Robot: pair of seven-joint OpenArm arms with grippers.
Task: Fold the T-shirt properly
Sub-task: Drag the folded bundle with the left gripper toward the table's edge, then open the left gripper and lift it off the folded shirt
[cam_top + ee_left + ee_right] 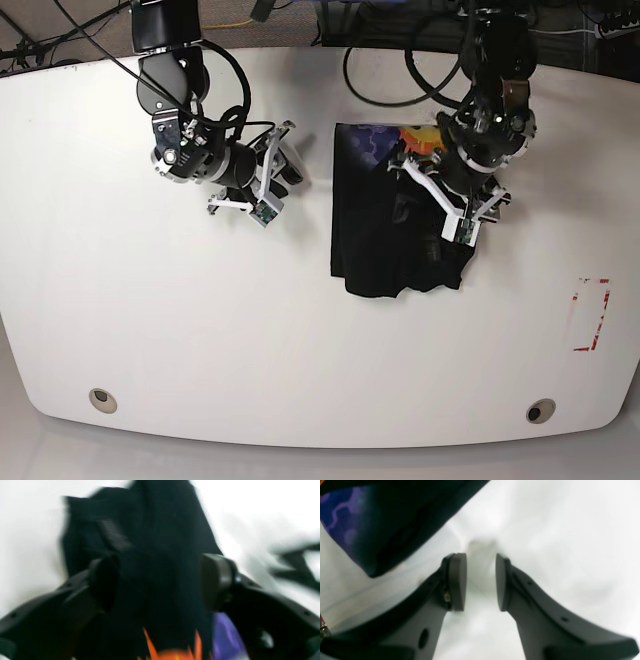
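The T-shirt (395, 225) lies folded mid-table, slightly right; left gripper (160, 582) spread wide above it, right gripper (480, 582) parted w/ nothing inside; next probably tidying the uneven near edge.

Left hand (160, 582) is blurred in its wrist view, fingers spread wide, nothing clamped between them. In the base view its arm reaches down from the top edge, wrist pointing down the frame. Right hand (480, 582) is sharp, pads parted with a gap, empty, its arm bent sideways toward the middle.
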